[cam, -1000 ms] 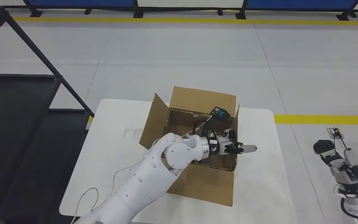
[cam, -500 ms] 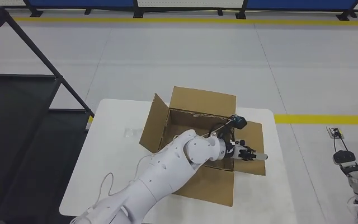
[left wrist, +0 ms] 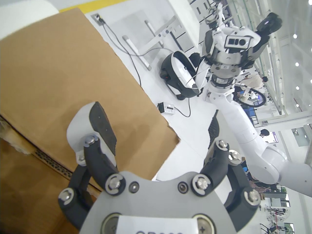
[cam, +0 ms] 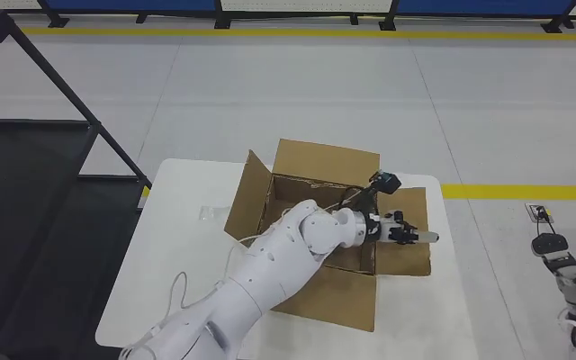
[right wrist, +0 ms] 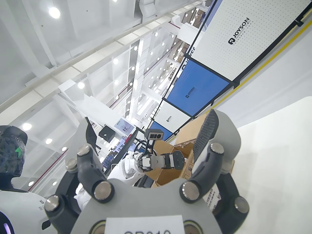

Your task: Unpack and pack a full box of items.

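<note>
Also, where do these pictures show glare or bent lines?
Right wrist view: ceiling lamps glare beyond the open right gripper, and the wall panels look curved. Left wrist view: small lamps glare far beyond the box flap. Top view: even light on the table, no glare.

Pale grey floor (cam: 297,99) spreads all around the white tabletop (cam: 180,261). Far beyond the left hand (cam: 428,238), a yellow line (cam: 270,31) runs along the foot of blue partition panels (cam: 126,4). A second yellow stripe (cam: 508,191) lies on the floor near the hand. Well away on the hand's other side stands a black frame (cam: 94,126) with a dark mesh panel (cam: 45,207). Near the hand, a floor socket (left wrist: 98,18) and a small white box (left wrist: 165,108) sit on the floor. Round ceiling lights (right wrist: 54,12) glow high overhead.
</note>
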Controlling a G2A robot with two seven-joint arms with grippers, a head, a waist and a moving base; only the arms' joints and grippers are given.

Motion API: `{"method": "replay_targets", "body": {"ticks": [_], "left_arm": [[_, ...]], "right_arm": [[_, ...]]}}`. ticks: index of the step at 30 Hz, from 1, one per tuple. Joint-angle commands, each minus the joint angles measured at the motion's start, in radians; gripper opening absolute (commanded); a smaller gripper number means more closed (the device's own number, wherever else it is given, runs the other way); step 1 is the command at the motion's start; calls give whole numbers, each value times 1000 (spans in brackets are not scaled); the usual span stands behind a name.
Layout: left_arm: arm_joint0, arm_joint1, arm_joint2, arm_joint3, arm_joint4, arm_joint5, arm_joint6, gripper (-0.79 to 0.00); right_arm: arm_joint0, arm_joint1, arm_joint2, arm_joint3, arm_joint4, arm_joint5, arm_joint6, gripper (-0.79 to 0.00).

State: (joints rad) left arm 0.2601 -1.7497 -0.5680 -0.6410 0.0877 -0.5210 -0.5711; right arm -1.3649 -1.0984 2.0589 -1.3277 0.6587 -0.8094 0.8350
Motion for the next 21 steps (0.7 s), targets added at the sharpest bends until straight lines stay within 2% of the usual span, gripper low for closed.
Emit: {"method": "replay_targets", "body": {"ticks": [1, 3, 5, 7, 9, 12, 14, 16, 18, 21], "left_arm": [[4, 27, -43, -25, 31, -36, 39, 0], [30, 65, -101, -67, 68, -69, 83, 0], [73, 117, -185, -137, 117, -86, 117, 0], [157, 179, -295, -268, 189, -88, 136, 0], [300, 246, -447, -481, 267, -54, 132, 0], [607, 324, -703, -906, 317, 19, 57, 0], [787, 352, -839, -1126, 289, 47, -1, 0], [918, 369, -946, -1260, 263, 54, -17, 0], [1010, 379, -1030, -1334, 231, 41, -14, 0], [1110, 388, -1126, -1381, 176, 11, 12, 0]], "right_arm": [[-5, -1, -1, -36, -13, 4, -26, 0], [-10, -2, -5, -79, -56, 5, -56, 0], [-16, -3, -15, -135, -114, 9, -87, 0], [-23, -5, -30, -201, -191, 5, -118, 0], [-34, -10, -58, -281, -278, 4, -155, 0], [-46, -18, -113, -406, -453, 26, -216, 0], [-44, -25, -167, -482, -598, 60, -265, 0], [-32, -32, -238, -539, -744, 105, -302, 0], [-7, -38, -321, -568, -878, 152, -327, 0], [47, -46, -446, -566, -1053, 215, -352, 0]]}}
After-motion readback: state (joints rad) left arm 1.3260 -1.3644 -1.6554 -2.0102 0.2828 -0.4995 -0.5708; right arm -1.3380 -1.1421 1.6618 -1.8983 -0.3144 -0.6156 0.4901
